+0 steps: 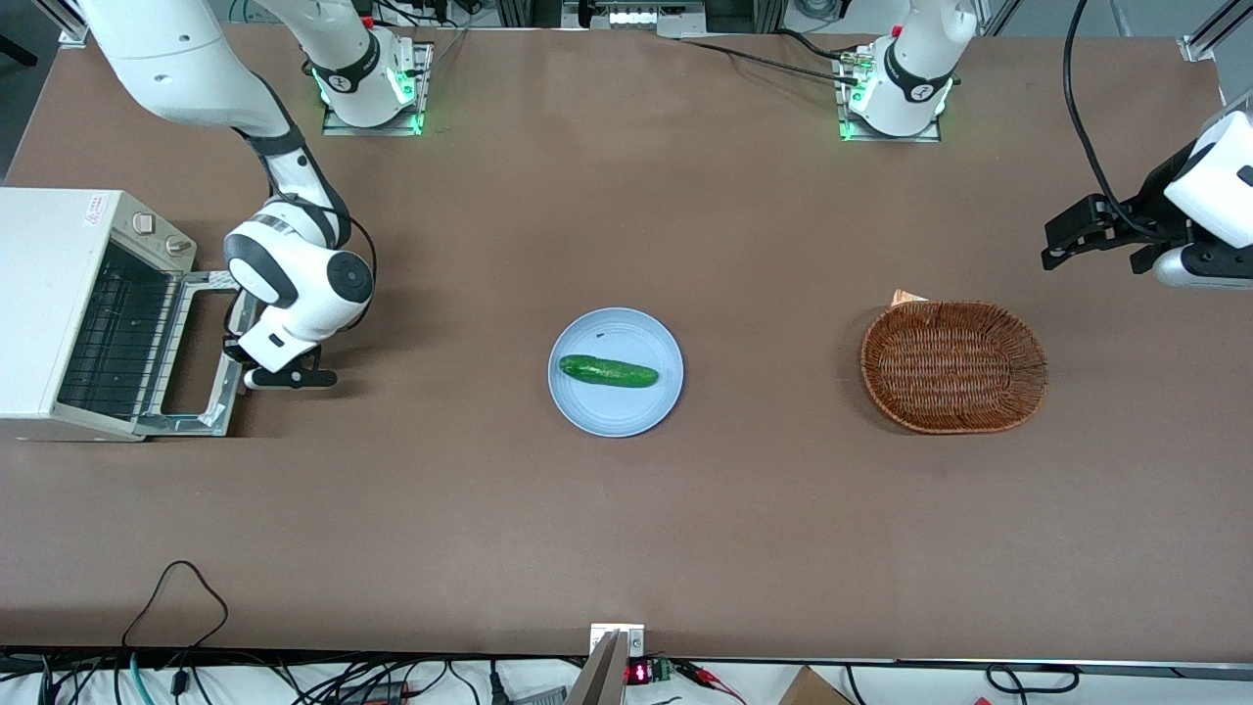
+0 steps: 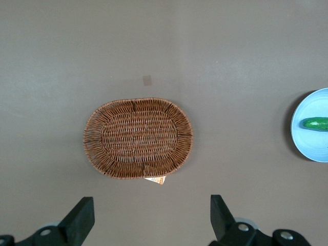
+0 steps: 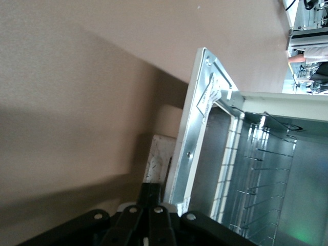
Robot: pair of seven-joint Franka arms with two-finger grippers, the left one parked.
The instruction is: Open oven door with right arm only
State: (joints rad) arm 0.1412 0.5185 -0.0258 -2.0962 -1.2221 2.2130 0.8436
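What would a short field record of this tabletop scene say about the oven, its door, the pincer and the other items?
oven: cream-white, at the working arm's end of the table
oven door: folded partly down, wire rack exposed
pincer: low at the door's handle edge
plate: light blue, mid-table, holds a cucumber
basket: oval wicker, toward the parked arm's end

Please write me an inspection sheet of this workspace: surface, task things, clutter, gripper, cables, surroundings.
Surface: brown table, no spills seen.
Job's things: oven at the working arm's end; oven door folded partly down, rack visible inside.
Clutter: cucumber on blue plate; basket toward the parked arm's end.
Gripper: right gripper at the door's handle edge.
Cables: black cable on the table's near edge.
Surroundings: lab equipment and cables beyond the table.
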